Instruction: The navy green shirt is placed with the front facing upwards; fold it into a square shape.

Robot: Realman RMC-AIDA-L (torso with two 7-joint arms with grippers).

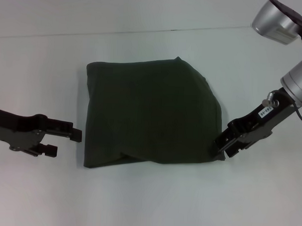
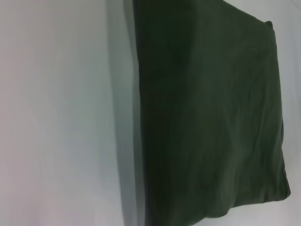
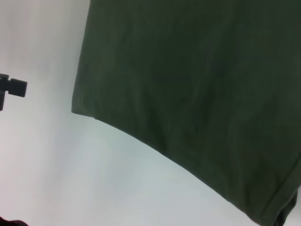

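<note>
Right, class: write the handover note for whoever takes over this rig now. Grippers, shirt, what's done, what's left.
Left gripper: open, empty, just off the shirt's left edge.
Right gripper: at the shirt's near right corner; grip unclear.
Shirt: on the white table, folded into a compact, roughly square bundle, plain green side up, no lettering showing.
Done: the main folds.
Left: the right edge is rounded and the near edge uneven; probably tidy those, then withdraw both arms.

The navy green shirt [image 1: 151,113] is soft matt cloth (faintly creased) on a smooth white table [image 1: 147,203].
</note>
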